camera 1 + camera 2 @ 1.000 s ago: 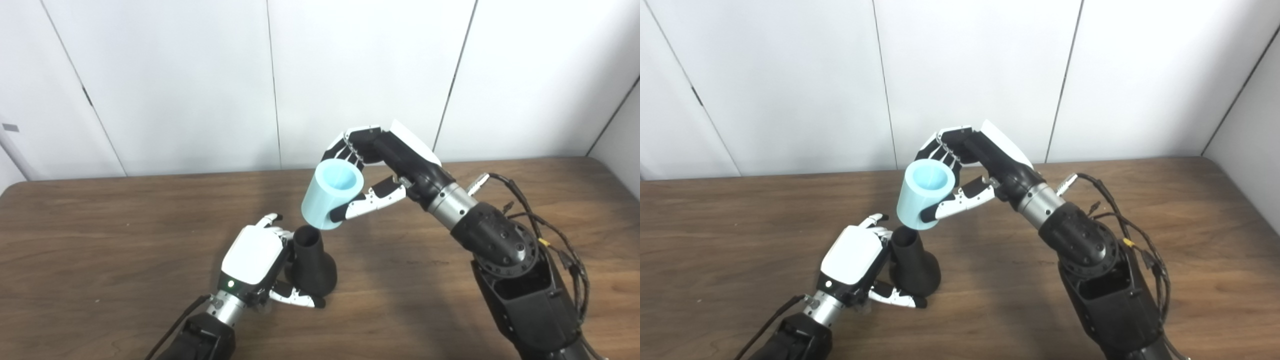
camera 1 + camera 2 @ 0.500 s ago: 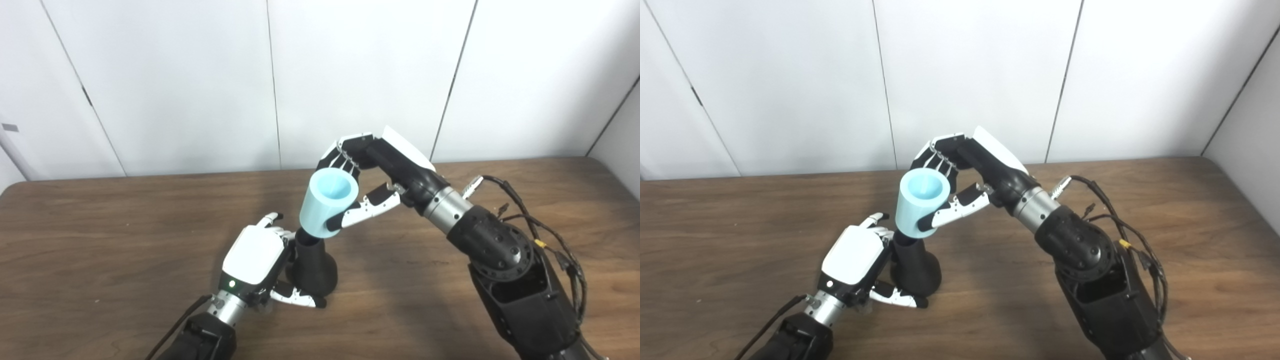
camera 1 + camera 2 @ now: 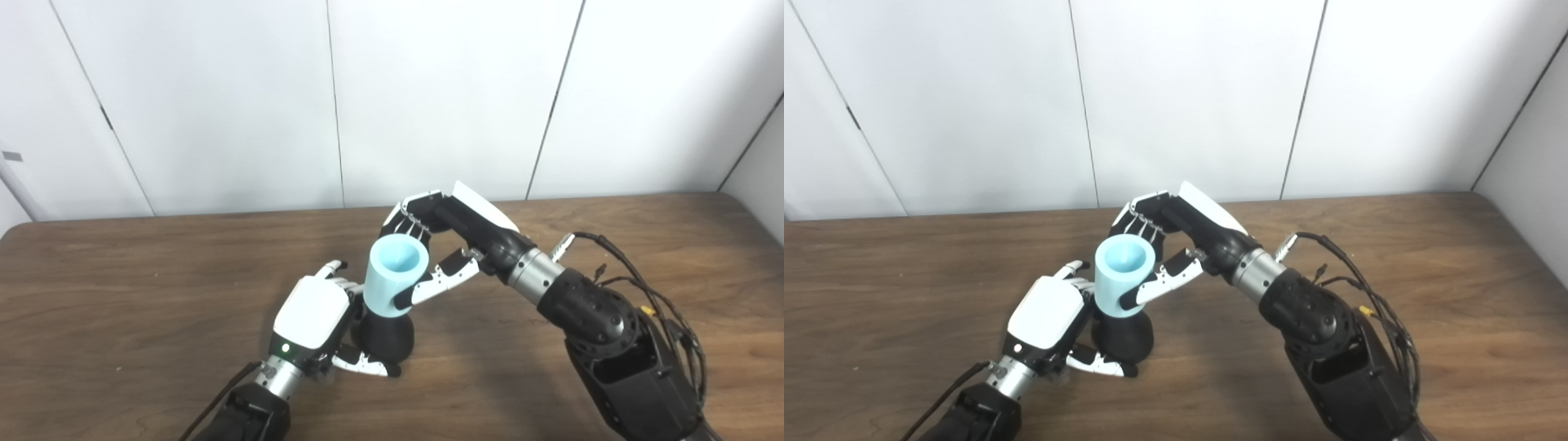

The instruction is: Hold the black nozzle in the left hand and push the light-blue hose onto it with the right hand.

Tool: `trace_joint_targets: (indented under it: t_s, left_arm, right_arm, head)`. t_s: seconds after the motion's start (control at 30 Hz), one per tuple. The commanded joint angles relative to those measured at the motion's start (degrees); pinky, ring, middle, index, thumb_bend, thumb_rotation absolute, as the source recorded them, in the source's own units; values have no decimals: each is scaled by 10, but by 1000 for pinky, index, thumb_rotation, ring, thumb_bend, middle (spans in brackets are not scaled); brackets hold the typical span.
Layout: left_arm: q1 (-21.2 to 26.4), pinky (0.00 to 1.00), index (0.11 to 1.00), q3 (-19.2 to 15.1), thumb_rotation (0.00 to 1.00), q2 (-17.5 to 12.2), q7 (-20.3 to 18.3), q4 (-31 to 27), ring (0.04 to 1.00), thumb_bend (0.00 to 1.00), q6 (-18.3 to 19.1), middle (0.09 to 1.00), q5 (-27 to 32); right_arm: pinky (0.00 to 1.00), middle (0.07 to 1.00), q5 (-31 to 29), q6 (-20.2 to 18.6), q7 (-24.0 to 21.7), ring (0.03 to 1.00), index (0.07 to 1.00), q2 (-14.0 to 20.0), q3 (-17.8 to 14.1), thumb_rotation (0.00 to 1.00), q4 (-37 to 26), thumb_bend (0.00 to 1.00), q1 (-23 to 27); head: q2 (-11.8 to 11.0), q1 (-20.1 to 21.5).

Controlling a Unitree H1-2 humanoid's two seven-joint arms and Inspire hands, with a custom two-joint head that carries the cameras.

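Near the middle of the brown wooden table, the matte black flared plastic nozzle stands upright on its wide base, and the short light-blue cylindrical hose piece sits over its narrow neck, open end up, hiding the neck entirely. The push looks well advanced but perhaps not finished; how far the sleeve is seated cannot be told, since the joint lies inside the blue wall. To do this step well, the press should run straight down the nozzle's axis, the sleeve held square to it and not cocked toward the thumb side, while the base is braced firmly so that it neither slides nor tips on the wood. The right hand is clamped on the hose, its fingers curled round the far side near the rim and its thumb laid across the near wall. The left hand wraps the nozzle from the left, its white back toward the camera; its thumb lies on the table against the foot of the flare, and its other fingers are mostly hidden behind the black body, apparently closed on it.
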State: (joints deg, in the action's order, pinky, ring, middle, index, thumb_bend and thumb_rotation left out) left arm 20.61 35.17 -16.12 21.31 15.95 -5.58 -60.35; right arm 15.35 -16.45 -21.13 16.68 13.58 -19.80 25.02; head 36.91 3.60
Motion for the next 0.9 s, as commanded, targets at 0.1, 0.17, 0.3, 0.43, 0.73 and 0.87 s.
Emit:
trace_joint_targets:
  t_s: [0.1, 0.17, 0.3, 0.43, 0.73, 0.87]
  left_arm:
    - [-59, 823, 478, 43, 0, 13, 4, 64, 474, 503, -8, 413, -21]
    - [-59, 826, 479, 45, 0, 12, 1, 63, 472, 503, -6, 416, -22]
    - [-59, 821, 483, 49, 0, 12, 2, 62, 466, 503, -5, 413, -24]
    - [-59, 819, 481, 48, 0, 12, 5, 62, 465, 504, -6, 418, -19]
    - [-57, 827, 486, 50, 0, 11, 2, 65, 472, 502, -4, 413, -20]
    - [-56, 819, 478, 51, 0, 12, 7, 71, 470, 504, -4, 419, -21]
  right_arm:
    - [307, 476, 15, 26, 8, 429, 506, -8, 6, 0, 9, 518, 19]
    - [308, 475, 22, 24, 8, 427, 510, -10, 8, 0, 14, 518, 22]
    - [305, 474, 29, 24, 10, 423, 514, -16, 10, 0, 24, 518, 29]
    - [296, 473, 30, 34, 16, 420, 508, -17, 8, 0, 30, 518, 36]
    - [283, 471, 18, 44, 16, 415, 515, -15, -1, 0, 32, 518, 40]
    - [277, 470, 14, 37, 13, 408, 517, -14, -4, 0, 28, 517, 40]
  head:
    - [0, 0]
    - [0, 0]
    - [-1, 0]
    - [-2, 0]
    - [-5, 1]
    - [-5, 2]
